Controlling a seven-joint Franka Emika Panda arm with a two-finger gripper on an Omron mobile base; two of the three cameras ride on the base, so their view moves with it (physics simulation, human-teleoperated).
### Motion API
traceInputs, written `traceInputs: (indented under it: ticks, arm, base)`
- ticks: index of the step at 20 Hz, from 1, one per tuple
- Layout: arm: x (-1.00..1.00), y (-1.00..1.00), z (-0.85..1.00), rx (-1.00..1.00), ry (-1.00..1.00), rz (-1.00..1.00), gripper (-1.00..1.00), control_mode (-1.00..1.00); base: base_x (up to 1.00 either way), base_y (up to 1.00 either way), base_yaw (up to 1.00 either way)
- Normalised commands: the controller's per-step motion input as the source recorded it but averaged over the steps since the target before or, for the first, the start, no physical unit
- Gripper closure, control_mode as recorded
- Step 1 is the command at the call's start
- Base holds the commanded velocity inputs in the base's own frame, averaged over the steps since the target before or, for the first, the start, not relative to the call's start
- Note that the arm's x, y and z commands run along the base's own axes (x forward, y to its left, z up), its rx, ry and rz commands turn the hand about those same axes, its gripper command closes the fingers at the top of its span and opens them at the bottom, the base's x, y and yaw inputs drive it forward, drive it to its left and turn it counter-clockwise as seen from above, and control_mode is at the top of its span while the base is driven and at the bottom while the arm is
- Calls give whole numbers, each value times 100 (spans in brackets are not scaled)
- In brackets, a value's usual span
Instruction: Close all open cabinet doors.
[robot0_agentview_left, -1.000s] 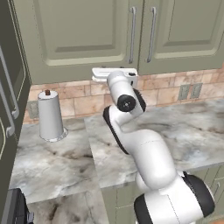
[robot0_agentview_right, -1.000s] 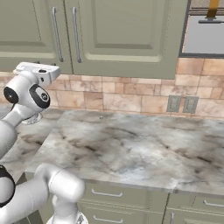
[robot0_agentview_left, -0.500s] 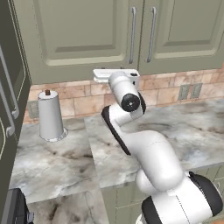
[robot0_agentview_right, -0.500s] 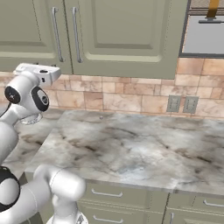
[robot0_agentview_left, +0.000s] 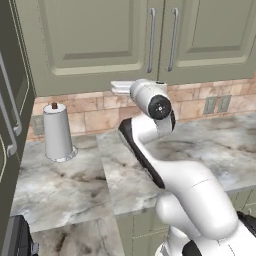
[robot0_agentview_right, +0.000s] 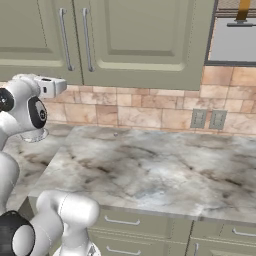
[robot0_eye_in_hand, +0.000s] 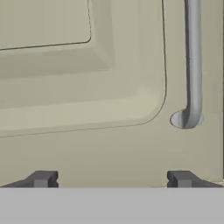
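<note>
hand (robot0_eye_in_hand: 111, 178) facing cabinet door (robot0_eye_in_hand: 83, 87) close up, fingers spread apart gripping nothing, silver handle (robot0_eye_in_hand: 193, 65) sitting upper right

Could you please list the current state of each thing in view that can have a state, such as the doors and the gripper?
left cabinet door: appears shut, flush with its neighbour.
right cabinet door: appears shut.
gripper: open, fingertips apart, close to the lower corner of the left cabinet door, holding nothing.
paper towel roll: upright on the counter.
dark tall door: cannot tell, cut off at the frame edge.
</note>
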Motion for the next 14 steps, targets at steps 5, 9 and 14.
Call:
traceInputs:
  ticks: [5, 9, 14]
  arm:
    - [-43, -25, 21, 0, 37, 0, -100, -100]
    - [-65, -39, 8, 0, 36, 0, -100, -100]
    - [-85, -40, 0, 0, 29, 0, -100, -100]
  base:
    - [0, 0, 0]
    - [0, 0, 0]
    - [0, 0, 0]
